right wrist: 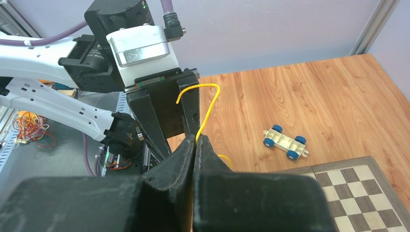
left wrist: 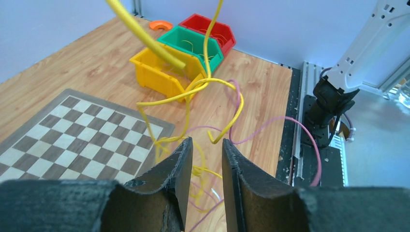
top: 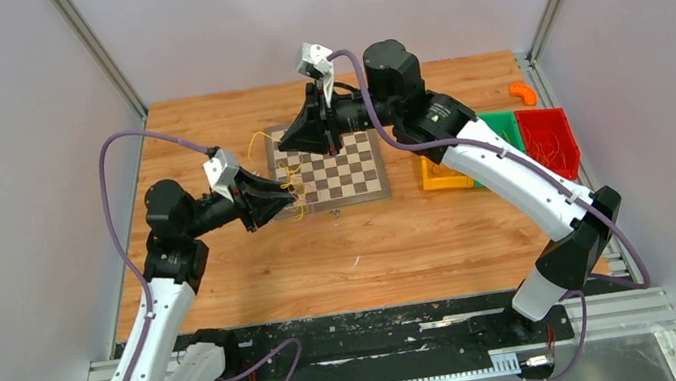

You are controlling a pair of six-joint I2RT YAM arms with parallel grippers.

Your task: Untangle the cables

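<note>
**A:** How far along is the untangling?

**B:** Hardly begun, I'd judge. The cables (left wrist: 193, 121) hang as one knotted clump of yellow loops with a thin purplish one among them. They sit just off the near left corner of the chessboard (top: 351, 170), left of the middle of the bench (top: 402, 241).

**A:** And the claws?

**B:** The right claw (right wrist: 196, 140) is pinched fully together on a single yellow strand (right wrist: 209, 110), held up over the chessboard's far left corner. The left claw (left wrist: 206, 142) stands part-way open with a clear gap between its jaws. Several yellow loops run through that gap, but nothing looks clamped there.

**A:** So what's done?

**B:** One strand is gripped and lifted away from the clump, and the other claw is placed around the knot. That's about it.

**A:** What's left?

**B:** Nearly everything. The loops cross each other many times, and no strand lies freed on the bench. The red bin (top: 541, 112) by the right edge has thin strands inside, but I can't tell whether they came from this tangle.

**A:** Any brand, label or writing?

**B:** None I can read. The arms, the bins and the chessboard show no legible lettering. The small wheeled toy chassis (right wrist: 285, 141) on the bench looks unmarked too.
</note>
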